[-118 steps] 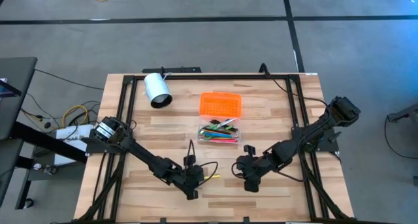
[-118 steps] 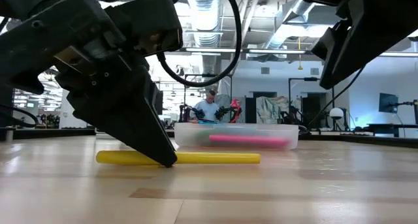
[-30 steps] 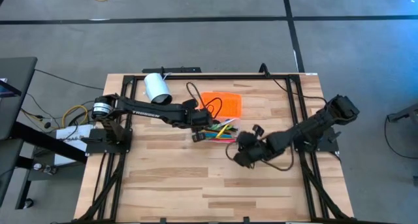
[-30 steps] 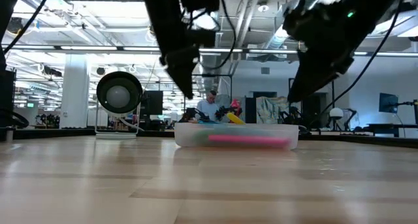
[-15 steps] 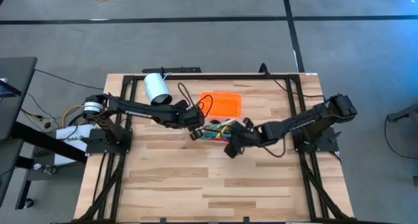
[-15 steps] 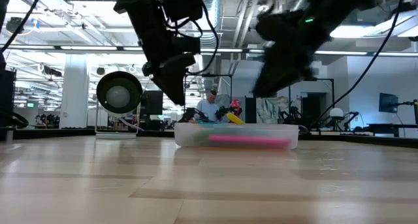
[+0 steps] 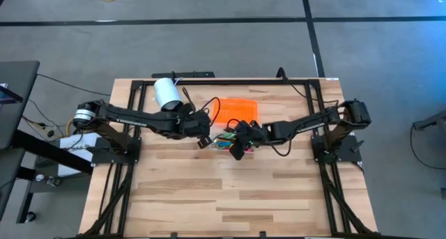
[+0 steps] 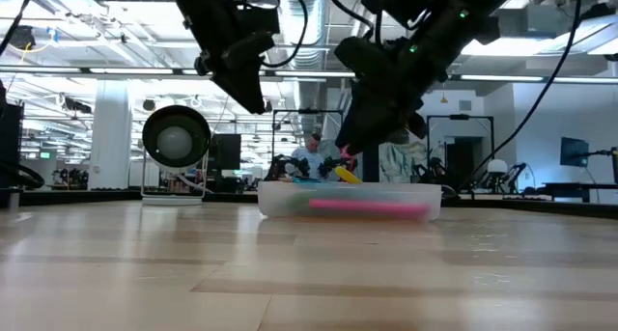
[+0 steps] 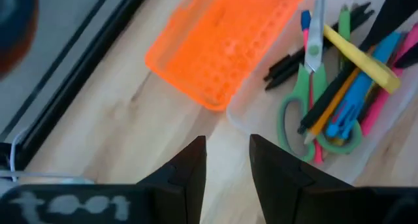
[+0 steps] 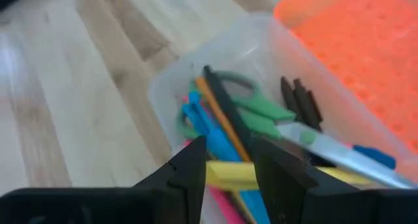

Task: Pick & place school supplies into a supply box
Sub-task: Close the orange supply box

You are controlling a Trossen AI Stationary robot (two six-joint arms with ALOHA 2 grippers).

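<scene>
The clear supply box (image 7: 233, 141) sits near the middle of the bench (image 7: 223, 190), its orange lid (image 7: 235, 111) lying open beside it toward the bench's far edge. Inside lie pens, a yellow marker (image 9: 361, 57) and green-handled scissors (image 9: 305, 113). The right gripper (image 10: 228, 164) hangs directly over the box contents, jaws parted and empty. The left gripper (image 9: 227, 160) hovers above bare wood just beside the box, jaws parted, holding nothing. A white cylinder (image 7: 167, 95) lies near the far left corner.
</scene>
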